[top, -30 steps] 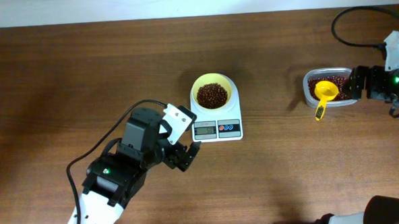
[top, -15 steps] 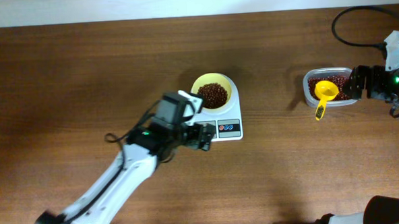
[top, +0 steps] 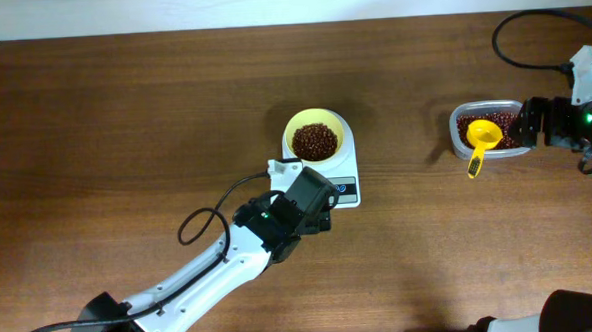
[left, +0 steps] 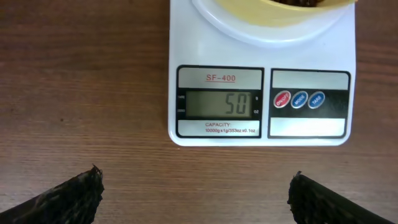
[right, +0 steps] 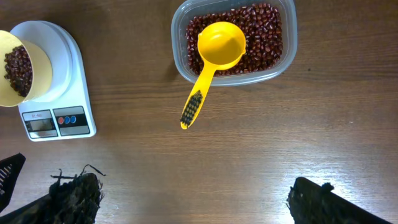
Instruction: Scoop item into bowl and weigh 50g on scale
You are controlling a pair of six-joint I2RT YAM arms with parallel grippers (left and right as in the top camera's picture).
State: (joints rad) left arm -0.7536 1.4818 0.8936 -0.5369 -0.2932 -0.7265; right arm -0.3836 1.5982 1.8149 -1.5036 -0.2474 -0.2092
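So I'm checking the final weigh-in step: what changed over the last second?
The left gripper swung from the lower left of the scale to over its front edge, open and empty. The bowl of beans, scoop, container and right gripper stayed put.

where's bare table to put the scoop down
Bare wood lies between the scale and the clear container, and over the table's far-left stretch. Crowded: just in front of the scale, where the left arm hangs.
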